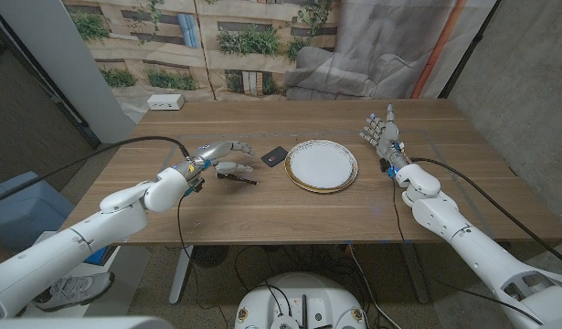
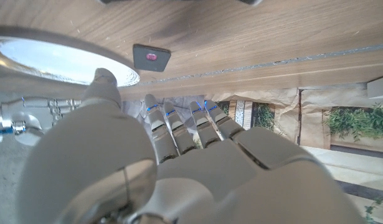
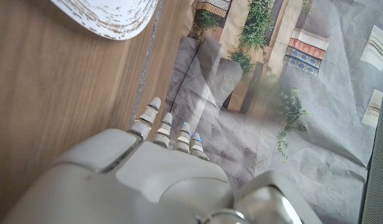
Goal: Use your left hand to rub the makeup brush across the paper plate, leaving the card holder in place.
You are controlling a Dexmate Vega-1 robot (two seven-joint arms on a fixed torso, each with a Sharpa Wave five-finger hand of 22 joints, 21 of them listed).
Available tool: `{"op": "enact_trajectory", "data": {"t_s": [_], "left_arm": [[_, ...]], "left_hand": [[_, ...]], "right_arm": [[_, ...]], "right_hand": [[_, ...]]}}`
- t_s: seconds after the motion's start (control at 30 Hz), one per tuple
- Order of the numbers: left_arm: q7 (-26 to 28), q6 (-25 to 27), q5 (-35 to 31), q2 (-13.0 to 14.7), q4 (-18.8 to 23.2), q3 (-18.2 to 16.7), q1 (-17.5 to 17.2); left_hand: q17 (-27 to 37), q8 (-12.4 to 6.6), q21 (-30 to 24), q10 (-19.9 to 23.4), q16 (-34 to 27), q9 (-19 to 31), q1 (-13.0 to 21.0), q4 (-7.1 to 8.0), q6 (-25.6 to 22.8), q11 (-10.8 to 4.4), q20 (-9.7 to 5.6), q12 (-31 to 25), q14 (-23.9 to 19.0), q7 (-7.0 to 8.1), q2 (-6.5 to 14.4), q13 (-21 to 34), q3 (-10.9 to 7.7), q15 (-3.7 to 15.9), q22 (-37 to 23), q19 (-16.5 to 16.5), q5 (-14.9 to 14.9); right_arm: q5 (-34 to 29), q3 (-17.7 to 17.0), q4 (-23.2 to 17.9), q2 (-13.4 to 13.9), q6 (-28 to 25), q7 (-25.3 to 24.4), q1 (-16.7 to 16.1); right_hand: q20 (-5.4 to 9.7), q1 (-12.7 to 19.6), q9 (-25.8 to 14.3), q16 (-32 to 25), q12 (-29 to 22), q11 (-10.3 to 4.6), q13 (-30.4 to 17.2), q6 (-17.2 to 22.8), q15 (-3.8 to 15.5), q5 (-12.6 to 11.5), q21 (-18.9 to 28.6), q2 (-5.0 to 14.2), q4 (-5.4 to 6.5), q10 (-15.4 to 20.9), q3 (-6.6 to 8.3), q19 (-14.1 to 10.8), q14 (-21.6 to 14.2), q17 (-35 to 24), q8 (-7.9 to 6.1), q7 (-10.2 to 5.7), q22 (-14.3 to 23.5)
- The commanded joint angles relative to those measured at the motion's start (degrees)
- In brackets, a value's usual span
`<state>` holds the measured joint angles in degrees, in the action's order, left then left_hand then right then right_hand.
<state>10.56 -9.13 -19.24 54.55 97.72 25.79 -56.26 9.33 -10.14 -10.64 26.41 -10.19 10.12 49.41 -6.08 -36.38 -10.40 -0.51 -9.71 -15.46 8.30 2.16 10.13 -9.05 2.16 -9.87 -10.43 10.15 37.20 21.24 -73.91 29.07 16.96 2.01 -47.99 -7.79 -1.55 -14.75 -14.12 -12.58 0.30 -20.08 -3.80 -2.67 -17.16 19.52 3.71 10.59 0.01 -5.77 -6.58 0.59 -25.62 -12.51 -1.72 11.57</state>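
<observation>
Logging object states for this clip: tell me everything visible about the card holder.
The card holder is a small, dark, flat rectangle with rounded corners, lying flat on the wooden table just left of the paper plate and apart from it. The left wrist view shows a small reddish mark at its centre. Its material cannot be told. Nothing touches it: the left hand hovers nearby, over the makeup brush, without reaching it.

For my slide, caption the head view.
Left hand hovers over the makeup brush beside the card holder and paper plate; right hand waits open.
</observation>
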Motion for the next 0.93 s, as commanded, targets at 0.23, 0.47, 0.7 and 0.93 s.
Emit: {"op": "enact_trajectory", "data": {"t_s": [0.23, 0.47, 0.7, 0.93], "left_arm": [[5.62, -4.77, 13.87, -6.98, -4.77, -2.67, -2.86], [5.72, -4.63, 19.09, -9.01, -5.31, -3.73, -3.87], [5.95, -3.22, 24.62, -11.63, -5.73, -4.68, -4.33], [6.38, -2.21, 28.52, -14.01, -6.75, -4.84, -4.05]], "left_hand": [[0.1, 0.5, -0.36, -3.61, 0.12, 0.16, -2.44, 0.33, 4.12, 1.35, -1.04, -0.08, -0.48, -0.82, 1.77, -0.06, -0.39, 3.24, 0.01, -0.32, 0.07], [0.07, 0.69, -0.06, -7.03, 0.46, 0.03, -5.47, 0.55, 10.23, 3.79, -2.03, -0.31, 1.41, -2.05, 2.96, -0.11, -0.5, 2.49, 0.01, 0.83, -0.12], [0.17, 0.37, -0.02, -7.97, 0.47, 0.02, -7.07, 1.07, 10.82, 4.38, -2.26, -0.3, 2.04, -2.5, 3.39, -0.12, -0.36, 2.11, 0.02, 1.2, -0.12], [0.12, 0.1, -0.03, -7.87, 0.38, -0.02, -7.17, 0.85, 10.6, 4.44, -2.17, -0.53, 2.07, -2.62, 3.8, -0.14, -0.65, 1.9, 0.03, 1.34, -0.05]], "right_arm": [[-0.01, 0.01, 0.01, 0.0, 0.04, -0.01, 0.0], [-0.01, 0.01, 0.01, -0.01, 0.04, -0.01, 0.01], [-0.01, 0.01, 0.0, -0.01, 0.04, -0.01, 0.01], [0.0, 0.01, 0.0, 0.0, 0.04, -0.01, 0.0]], "right_hand": [[-0.37, 0.32, -0.15, -0.2, -0.39, 0.23, -0.05, -0.48, -0.51, -0.35, 0.34, 5.71, 0.26, -0.47, -0.03, -0.01, 0.07, -0.19, -0.28, 0.05, 0.32], [-0.38, 0.32, -0.15, -0.21, -0.38, 0.1, -0.06, -0.49, -0.4, -0.35, 0.34, 5.7, 0.26, -0.5, -0.04, -0.01, 0.04, -0.19, -0.27, 0.04, 0.33], [-0.39, 0.32, -0.15, -0.21, -0.4, 0.1, -0.06, -0.48, -0.44, -0.35, 0.36, 5.7, 0.26, -0.43, -0.04, -0.04, 0.05, -0.19, -0.28, 0.01, 0.33], [-0.38, 0.32, -0.15, -0.22, -0.41, 0.07, -0.06, -0.46, -0.49, -0.35, 0.36, 5.7, 0.26, -0.42, -0.03, -0.05, 0.01, -0.19, -0.29, 0.02, 0.33]]}}
